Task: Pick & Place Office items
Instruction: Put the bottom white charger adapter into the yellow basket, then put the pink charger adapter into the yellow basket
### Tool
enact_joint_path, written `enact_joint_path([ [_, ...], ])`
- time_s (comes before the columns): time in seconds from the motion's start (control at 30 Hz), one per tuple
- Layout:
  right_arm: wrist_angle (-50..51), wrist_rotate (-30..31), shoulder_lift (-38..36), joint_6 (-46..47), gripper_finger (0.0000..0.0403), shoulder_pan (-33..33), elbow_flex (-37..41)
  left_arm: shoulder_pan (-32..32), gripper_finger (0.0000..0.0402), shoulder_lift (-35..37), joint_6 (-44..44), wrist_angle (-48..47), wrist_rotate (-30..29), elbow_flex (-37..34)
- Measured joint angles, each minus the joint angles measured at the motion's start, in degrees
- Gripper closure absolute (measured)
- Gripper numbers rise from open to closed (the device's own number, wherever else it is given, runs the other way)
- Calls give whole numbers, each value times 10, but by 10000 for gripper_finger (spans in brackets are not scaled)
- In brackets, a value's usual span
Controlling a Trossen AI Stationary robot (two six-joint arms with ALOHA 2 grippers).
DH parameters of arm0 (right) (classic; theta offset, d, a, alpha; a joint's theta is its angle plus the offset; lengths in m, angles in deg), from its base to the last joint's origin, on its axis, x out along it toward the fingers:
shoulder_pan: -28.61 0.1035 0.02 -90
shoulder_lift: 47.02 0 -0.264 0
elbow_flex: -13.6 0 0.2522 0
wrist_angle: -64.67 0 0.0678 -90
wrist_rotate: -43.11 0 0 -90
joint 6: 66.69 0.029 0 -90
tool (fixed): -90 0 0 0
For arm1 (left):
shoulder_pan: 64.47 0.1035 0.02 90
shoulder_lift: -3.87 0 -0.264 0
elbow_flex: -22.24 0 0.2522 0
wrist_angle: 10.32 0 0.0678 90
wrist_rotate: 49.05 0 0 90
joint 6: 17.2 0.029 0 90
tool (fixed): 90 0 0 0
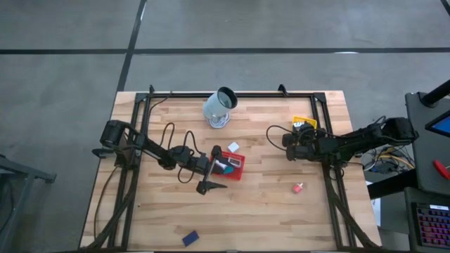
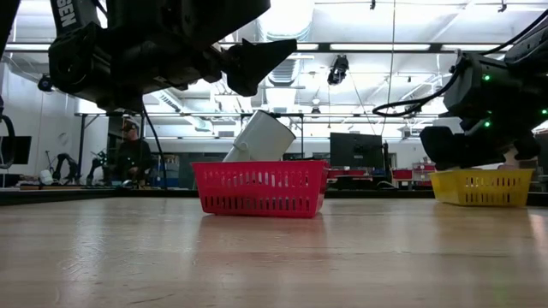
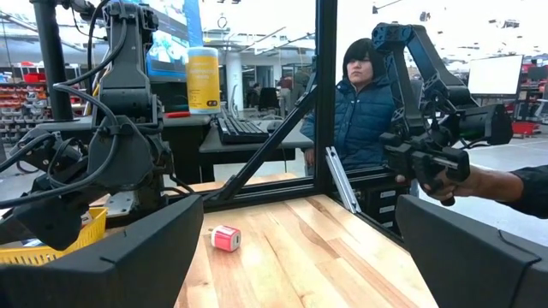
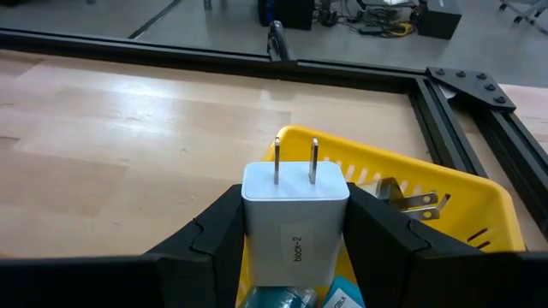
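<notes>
My right gripper (image 4: pixel 295 224) is shut on a white plug block (image 4: pixel 295 201) with two metal prongs, over the yellow mesh tray (image 4: pixel 479 205) at the table's far right (image 1: pixel 304 124). That tray holds another pronged item (image 4: pixel 418 202) and a teal one (image 4: pixel 282 298). My left gripper (image 1: pixel 214 169) stands open beside the red mesh tray (image 1: pixel 232 169), which holds small black and white items. A white item (image 1: pixel 233 147) lies at the red tray's far side. On the bare table lie a pink-red item (image 1: pixel 298 187) (image 3: pixel 225 238) and a dark blue one (image 1: pixel 190 238). My right gripper pinches the white plug block by its two opposite side faces (image 4: pixel 253 221) between its two fingers. The prongs (image 4: pixel 294 161) point up, across the line of the fingers. The block is lifted clear, above the yellow tray's near wall.
A large pale cup (image 1: pixel 220 107) lies tipped at the table's far middle, behind the red tray (image 2: pixel 261 188) in the low view. A black frame (image 1: pixel 232 93) runs round the table. A person (image 3: pixel 364 111) sits beyond the table's right edge, a hand (image 3: pixel 492 181) on a controller.
</notes>
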Motion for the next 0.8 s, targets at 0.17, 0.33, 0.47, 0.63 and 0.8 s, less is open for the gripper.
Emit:
enact_joint_path([
  [0.17, -1, 0, 0, 3, 248, 0, 0, 0, 7, 0, 0, 0, 0, 0],
  [0.33, -1, -9, 0, 7, 173, -1, 0, 0, 7, 0, 0, 0, 0, 0],
  [0.47, -2, -11, -2, 7, 113, -1, -1, 0, 7, 0, 0, 0, 1, 0],
  [0.63, 2, -5, -2, -14, 105, -1, -22, 0, 7, 0, 4, -1, 2, 0],
  [0.8, 3, 7, -2, -58, 115, -1, -55, 0, 7, 0, 4, -5, 2, 0],
])
